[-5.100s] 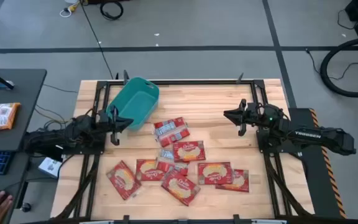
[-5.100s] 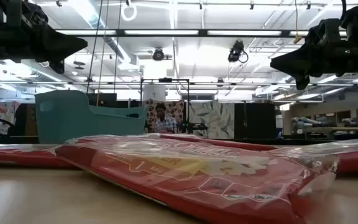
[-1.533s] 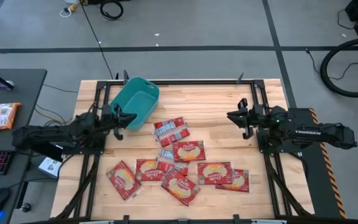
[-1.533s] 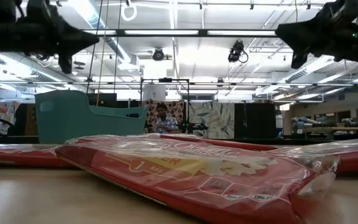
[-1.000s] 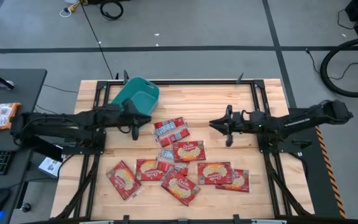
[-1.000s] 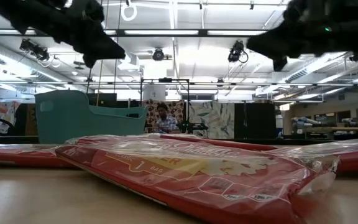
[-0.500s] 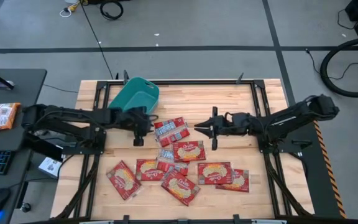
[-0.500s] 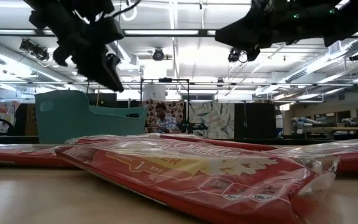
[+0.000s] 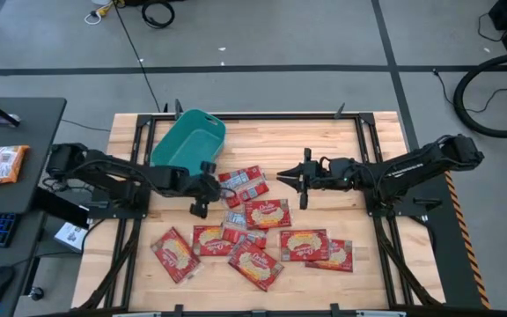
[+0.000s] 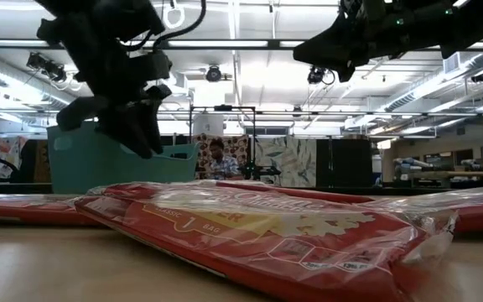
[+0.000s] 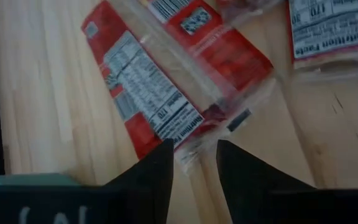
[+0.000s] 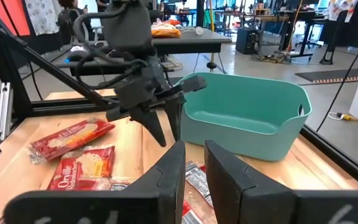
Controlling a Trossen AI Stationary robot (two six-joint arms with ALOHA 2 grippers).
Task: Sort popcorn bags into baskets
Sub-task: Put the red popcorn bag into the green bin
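Several red popcorn bags (image 9: 255, 231) lie flat in a loose spread on the wooden table's near half. One bag (image 9: 243, 183) lies pale label side up near the teal basket (image 9: 189, 141), which stands at the far left. My left gripper (image 9: 213, 187) tips steeply down over this bag's left end (image 11: 185, 140), fingers open and standing above it. In the low view the left gripper (image 10: 134, 134) hangs above the bags. My right gripper (image 9: 282, 176) hovers level over the table's middle, narrowly open with nothing between its fingers, and looks across at the basket (image 12: 247, 115).
A second label-side-up bag (image 11: 328, 28) lies just nearer than the first. Dark frame rails (image 9: 139, 132) run along the table's left and right sides. A side desk (image 9: 7, 163) with more packets stands off the left edge. Bare wood (image 9: 280, 141) lies at the far middle.
My left gripper has swung from beside the basket toward the table's near right, sunk toward the label-side-up bag, tipped steeply down and rolled. My right gripper reached toward the table's left early in the second, then held still. No bag has moved.
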